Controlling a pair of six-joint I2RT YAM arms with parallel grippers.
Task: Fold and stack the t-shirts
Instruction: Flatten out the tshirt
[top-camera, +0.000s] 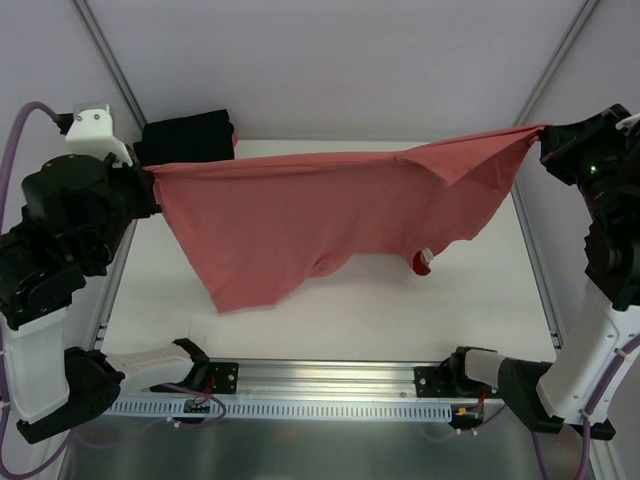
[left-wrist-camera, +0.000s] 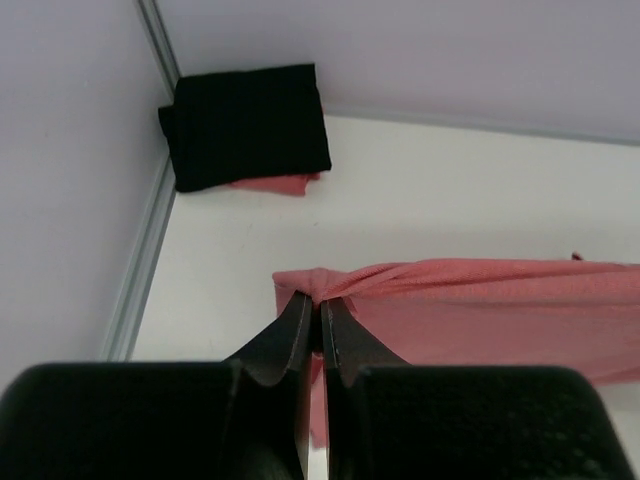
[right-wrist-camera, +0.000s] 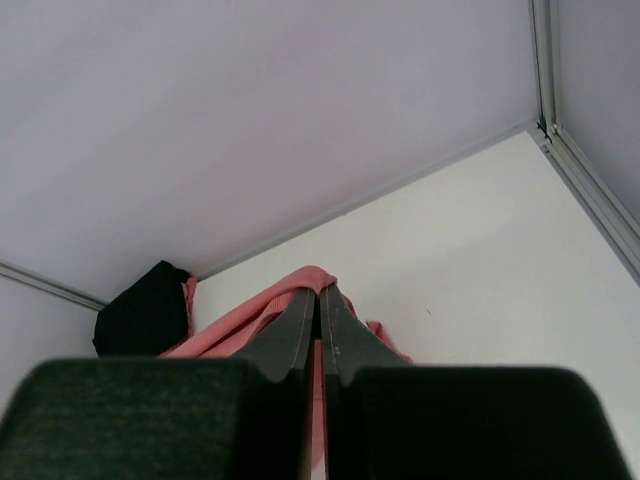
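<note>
red shirt (top-camera: 320, 215): up in the air, strung across the middle of the top view between the two grippers. The top edge is pulled taut from mid-left to the upper right and the rest sags below it.
low corner: hangs toward the lower left of the top view, over the table (top-camera: 400, 315). Can't tell if it touches the surface.
label (top-camera: 426, 257): small white tag on the neck bit, dangling under the shirt's right half.
left gripper (left-wrist-camera: 320, 302): fingers pinched right together on a bunched corner of the red shirt. In the wrist view the cloth runs off to the right edge of the frame.
right gripper (right-wrist-camera: 320, 292): same deal, fingers squeezed together on the other corner, with red cloth humped over the tips and trailing down-left.
black shirt (top-camera: 186, 138): folded into a neat block, lying in the upper left corner of the table, well clear of the hanging shirt.
red strip (left-wrist-camera: 275, 184): a bit of reddish cloth poking out under the black shirt's lower edge in the left wrist view. Can't tell what it is.
walls (top-camera: 330, 60): plain pale lilac all round.
</note>
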